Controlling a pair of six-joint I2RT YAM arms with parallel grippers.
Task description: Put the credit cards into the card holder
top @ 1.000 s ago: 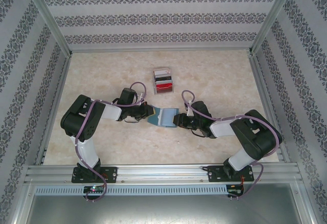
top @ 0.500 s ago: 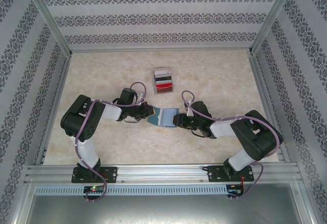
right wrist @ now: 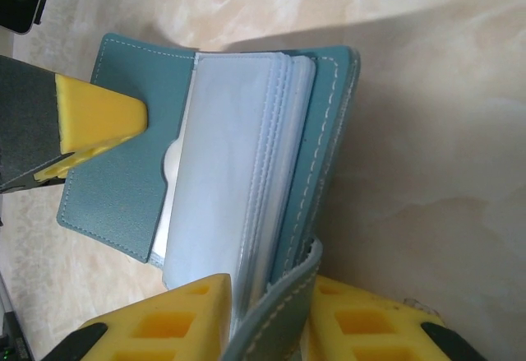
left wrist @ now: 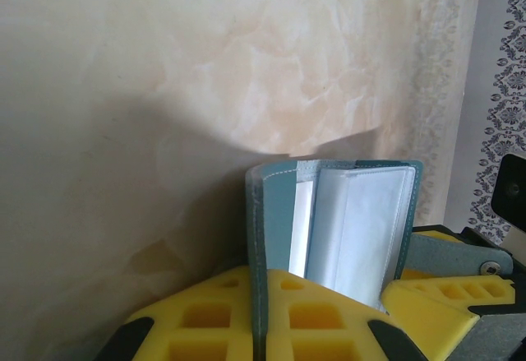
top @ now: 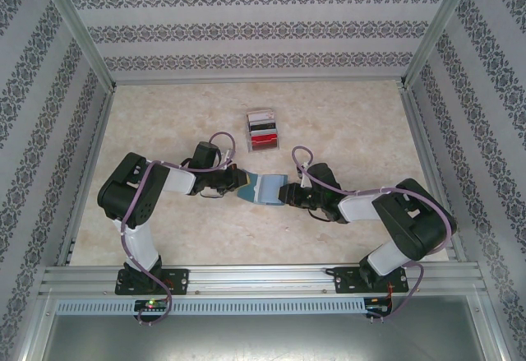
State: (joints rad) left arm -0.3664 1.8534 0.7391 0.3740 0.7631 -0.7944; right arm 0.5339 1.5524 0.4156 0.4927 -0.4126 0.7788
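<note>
Table top (top: pixel 164 122): pale and marbled, it is lying under both arms inside patterned walls.
Left arm (top: pixel 136 192): it is bending in from the left edge toward the middle of the table top.
Left gripper (top: pixel 238 183): it is clamping tight on the card holder's left cover. In the left wrist view the teal cover's edge is running down between its yellow fingers (left wrist: pixel 234 283). In the right wrist view one of its yellow fingertips is pressing on the inside of that cover.
Card holder (top: pixel 263 188): it is being held open between the two grippers near the middle of the table top. Its teal covers are spreading apart and its pale blue-grey leaves (right wrist: pixel 222 155) are fanning out between them. I cannot tell whether it is touching the surface.
Clear plastic stand (top: pixel 279 143): it is standing just beyond the card holder, apart from it.
Credit cards (top: pixel 265 140): they are sitting in the stand's slots, a white-grey one farthest back, a dark one in the middle and a red one nearest.
Right gripper (top: pixel 288 194): it is grasping the card holder's right side. The right cover, the leaves' edges and a teal strap (right wrist: pixel 279 303) are passing between its yellow fingers (right wrist: pixel 205 291).
Right arm (top: pixel 403 221): it is reaching in from the right edge.
</note>
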